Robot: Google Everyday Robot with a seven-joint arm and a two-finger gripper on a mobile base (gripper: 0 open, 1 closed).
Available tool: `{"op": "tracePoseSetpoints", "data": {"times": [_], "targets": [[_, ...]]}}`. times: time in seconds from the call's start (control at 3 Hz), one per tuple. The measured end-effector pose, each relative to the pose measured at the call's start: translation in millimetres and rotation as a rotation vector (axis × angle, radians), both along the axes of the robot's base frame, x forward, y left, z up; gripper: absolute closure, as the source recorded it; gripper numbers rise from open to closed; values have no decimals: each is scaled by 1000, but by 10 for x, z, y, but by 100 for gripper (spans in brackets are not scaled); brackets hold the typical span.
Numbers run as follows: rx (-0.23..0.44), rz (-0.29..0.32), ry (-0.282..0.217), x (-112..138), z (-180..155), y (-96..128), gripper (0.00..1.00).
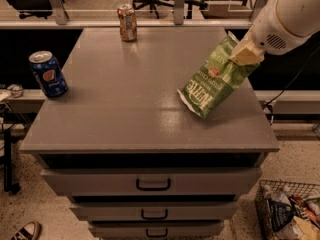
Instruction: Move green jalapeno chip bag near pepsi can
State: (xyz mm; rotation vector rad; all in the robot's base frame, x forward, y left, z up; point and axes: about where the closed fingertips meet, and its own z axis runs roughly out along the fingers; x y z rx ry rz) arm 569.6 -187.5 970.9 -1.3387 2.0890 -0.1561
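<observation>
The robot's gripper, jaws clenched on the upper end of the green jalapeno chip bag, holds the bag tilted over the right side of the grey surface, the bag's lower white-edged end down at the top or just above it. The pepsi can stands upright at the left edge, well apart from the bag. An orange-brown can stands near the far edge.

My tool grips the top end of the green jalapeno chip bag. The bag hangs tilted below it, lower end on the tabletop. The blue pepsi can stands upright far to its left.
</observation>
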Motion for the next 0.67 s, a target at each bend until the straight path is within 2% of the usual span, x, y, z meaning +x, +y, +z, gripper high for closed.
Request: {"op": "tracePoseSetpoints", "data": {"times": [0.33, 0.67], "targets": [[27, 26, -12, 174, -54, 63, 100], [77, 64, -50, 427, -101, 167, 100]]}}
